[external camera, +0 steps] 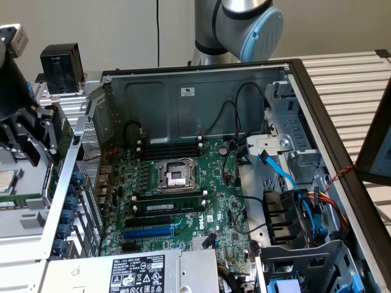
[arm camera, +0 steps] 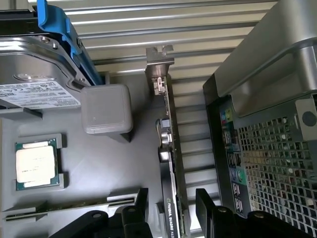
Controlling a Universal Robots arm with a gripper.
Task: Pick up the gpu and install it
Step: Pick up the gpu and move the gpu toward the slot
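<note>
We see the gripper [arm camera: 172, 198] at the exterior view's left, outside the computer case [arm camera: 267, 148], its fingers apart on either side of the gpu [arm camera: 168, 158]. The gpu stands on edge in a grey tray [arm camera: 109, 168], near a CPU [arm camera: 37, 163].

The arm [external camera: 235, 24] is a smooth silver-grey metal tube with rounded joints, one of them closed by a pale blue round cap [external camera: 263, 32]. The gripper [arm camera: 172, 201] is matt black, with two blocky, angular fingers [arm camera: 139, 210] built of jointed links.
</note>
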